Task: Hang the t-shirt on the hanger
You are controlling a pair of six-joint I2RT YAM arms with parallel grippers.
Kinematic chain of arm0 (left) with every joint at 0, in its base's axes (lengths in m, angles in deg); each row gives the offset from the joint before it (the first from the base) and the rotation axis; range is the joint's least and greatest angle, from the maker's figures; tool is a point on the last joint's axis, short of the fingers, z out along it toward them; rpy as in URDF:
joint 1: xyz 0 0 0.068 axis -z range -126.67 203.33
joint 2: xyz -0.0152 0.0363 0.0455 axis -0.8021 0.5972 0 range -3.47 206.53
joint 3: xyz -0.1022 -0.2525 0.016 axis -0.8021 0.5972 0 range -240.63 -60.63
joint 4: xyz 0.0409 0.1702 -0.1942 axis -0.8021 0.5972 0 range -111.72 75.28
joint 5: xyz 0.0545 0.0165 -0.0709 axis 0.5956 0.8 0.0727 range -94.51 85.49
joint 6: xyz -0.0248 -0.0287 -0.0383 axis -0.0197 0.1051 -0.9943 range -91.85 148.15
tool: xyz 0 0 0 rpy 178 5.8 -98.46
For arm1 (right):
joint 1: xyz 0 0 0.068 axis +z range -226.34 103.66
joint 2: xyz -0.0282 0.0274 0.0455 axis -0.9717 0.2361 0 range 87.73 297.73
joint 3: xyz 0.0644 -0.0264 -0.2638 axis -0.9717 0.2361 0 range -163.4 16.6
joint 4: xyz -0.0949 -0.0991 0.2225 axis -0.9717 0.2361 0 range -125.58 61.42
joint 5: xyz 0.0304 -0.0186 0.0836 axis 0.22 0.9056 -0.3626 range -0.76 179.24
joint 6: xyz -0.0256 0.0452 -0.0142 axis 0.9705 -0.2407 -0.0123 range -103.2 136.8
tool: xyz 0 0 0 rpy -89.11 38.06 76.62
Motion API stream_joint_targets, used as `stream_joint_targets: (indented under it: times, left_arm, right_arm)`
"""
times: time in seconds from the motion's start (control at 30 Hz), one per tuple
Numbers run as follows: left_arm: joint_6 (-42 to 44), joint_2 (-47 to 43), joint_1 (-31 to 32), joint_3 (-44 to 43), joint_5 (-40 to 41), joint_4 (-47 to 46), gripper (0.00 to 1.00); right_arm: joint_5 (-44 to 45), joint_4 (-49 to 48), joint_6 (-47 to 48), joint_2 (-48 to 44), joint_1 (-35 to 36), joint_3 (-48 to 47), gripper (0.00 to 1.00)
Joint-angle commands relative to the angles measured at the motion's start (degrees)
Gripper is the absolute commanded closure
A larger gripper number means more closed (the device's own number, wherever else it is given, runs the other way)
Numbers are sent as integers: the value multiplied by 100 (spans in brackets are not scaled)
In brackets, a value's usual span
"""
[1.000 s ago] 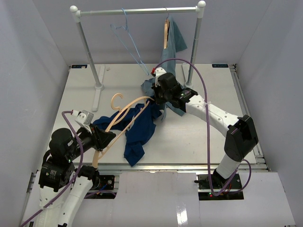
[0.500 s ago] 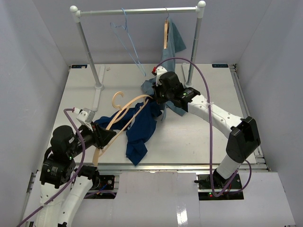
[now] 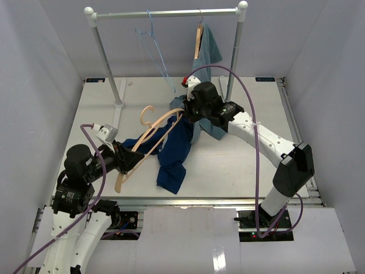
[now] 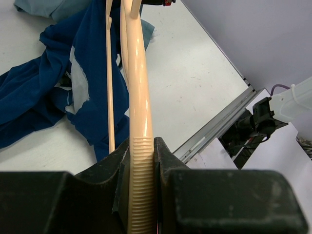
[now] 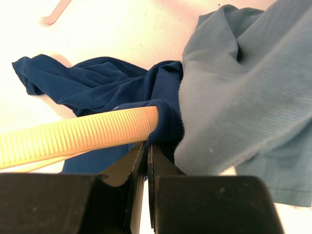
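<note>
The tan wooden hanger (image 3: 155, 132) lies slanted between my two grippers, its hook (image 3: 147, 114) pointing to the far left. My left gripper (image 3: 132, 160) is shut on its ribbed near end (image 4: 140, 161). The navy t-shirt (image 3: 174, 153) drapes over the hanger's far arm and trails down to the table; it also shows in the left wrist view (image 4: 34, 97). My right gripper (image 3: 189, 116) is shut on the t-shirt's collar rim (image 5: 165, 124), which is pulled over the hanger's ribbed far end (image 5: 83, 132). The right gripper (image 5: 147, 148) has its jaws pinched together.
A metal rack (image 3: 165, 12) stands at the back with a light-blue wire hanger (image 3: 153, 50) and a grey-blue shirt (image 3: 210, 47) on another wooden hanger. Grey-blue cloth (image 5: 243, 97) lies beside the right gripper. The table's front edge (image 3: 228, 200) is near.
Both grippers have moved the hanger a little, the right one upward. The t-shirt has slid right and hangs straighter; its lower end has moved right.
</note>
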Motion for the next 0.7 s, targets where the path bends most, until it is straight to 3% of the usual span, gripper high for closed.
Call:
stream_joint_targets:
  times: [0.0, 0.4, 0.67]
  left_arm:
    - [10, 1, 7, -83, -514, -268, 100]
    - [105, -404, 1, -1110, 964, 1119, 100]
    - [64, -301, -2, -859, -527, 457, 100]
  right_arm:
    - [-90, 162, 189, -316, 39, -594, 92]
    - [21, 426, 161, -750, 39, -765, 92]
    - [-84, 600, 268, -753, 54, -930, 92]
